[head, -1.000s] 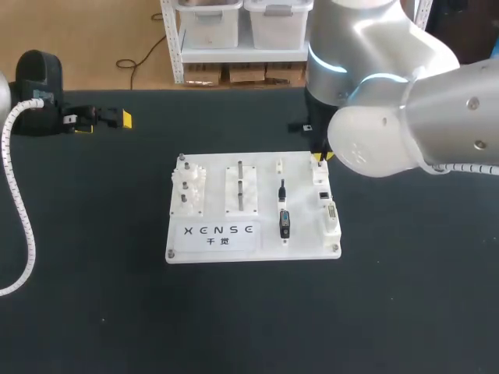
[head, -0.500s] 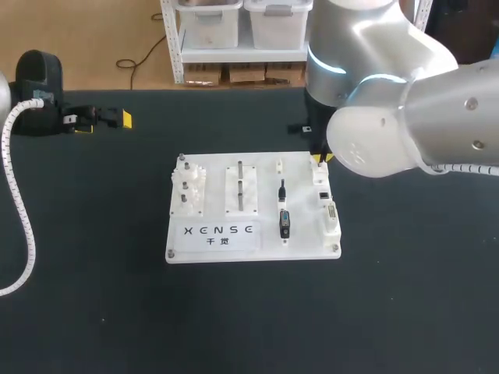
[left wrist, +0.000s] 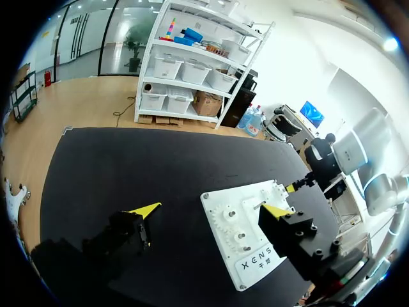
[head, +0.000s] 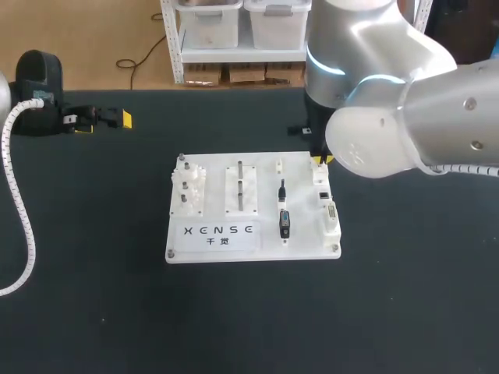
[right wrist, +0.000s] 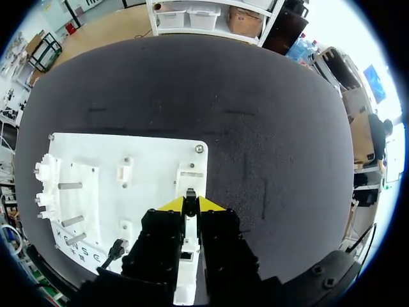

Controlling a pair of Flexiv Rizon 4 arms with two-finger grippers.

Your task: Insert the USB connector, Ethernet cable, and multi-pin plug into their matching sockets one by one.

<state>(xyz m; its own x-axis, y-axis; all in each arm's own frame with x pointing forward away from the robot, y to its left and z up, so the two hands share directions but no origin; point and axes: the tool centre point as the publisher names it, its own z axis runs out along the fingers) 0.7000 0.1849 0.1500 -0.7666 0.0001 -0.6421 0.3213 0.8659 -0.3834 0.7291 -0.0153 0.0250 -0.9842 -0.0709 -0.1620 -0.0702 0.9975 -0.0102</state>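
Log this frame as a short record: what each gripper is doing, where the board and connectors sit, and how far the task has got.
Board: white rectangular plastic board, flat on the black table.
Right gripper: right gripper over the board's far right corner, shut on a small black plug above the white socket strip.
Left gripper: left gripper open, empty, apart from the board, over the table's far left.
Other connector: black cabled connector lying on the board, untouched.
Status: one plug at its socket; cannot tell whether it is seated.
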